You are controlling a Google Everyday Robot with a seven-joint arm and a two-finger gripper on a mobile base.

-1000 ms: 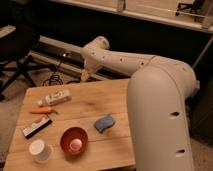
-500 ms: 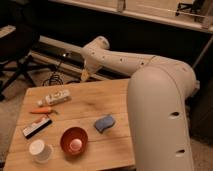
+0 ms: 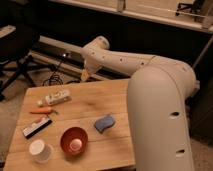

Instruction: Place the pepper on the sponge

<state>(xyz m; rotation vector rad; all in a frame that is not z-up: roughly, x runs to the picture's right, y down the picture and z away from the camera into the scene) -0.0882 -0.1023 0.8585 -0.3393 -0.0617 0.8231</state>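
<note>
The pepper (image 3: 41,111), one only, slender and orange-red, lies flat near the left edge of the wooden worktop (image 3: 100,95), its length running roughly left to right; nothing grips it. Just beyond it lies one white-and-tan bottle-shaped item (image 3: 55,98), on its side and slightly aslant; any marking on it cannot be read. Just in front of the pepper lies one long black-and-white block (image 3: 37,127), also aslant; the pepper sits between these two, close to both, and whether it touches either cannot be told.

The sponge (image 3: 104,123), one blue-grey pad with rounded corners, rests well to the right of the pepper, near the middle of the worktop; bare wood shows all round it. At the sponge's front left stands one red bowl (image 3: 74,141), upright, a pale patch in its hollow; left of the bowl stands one white cup (image 3: 39,150), upright, near the front left corner.

The hand (image 3: 85,76) hangs at the end of the white arm (image 3: 125,61), over the worktop's far edge; it is well apart from both pepper and sponge and touches none of the things there; whether it is spread or pressed together cannot be told.
</note>
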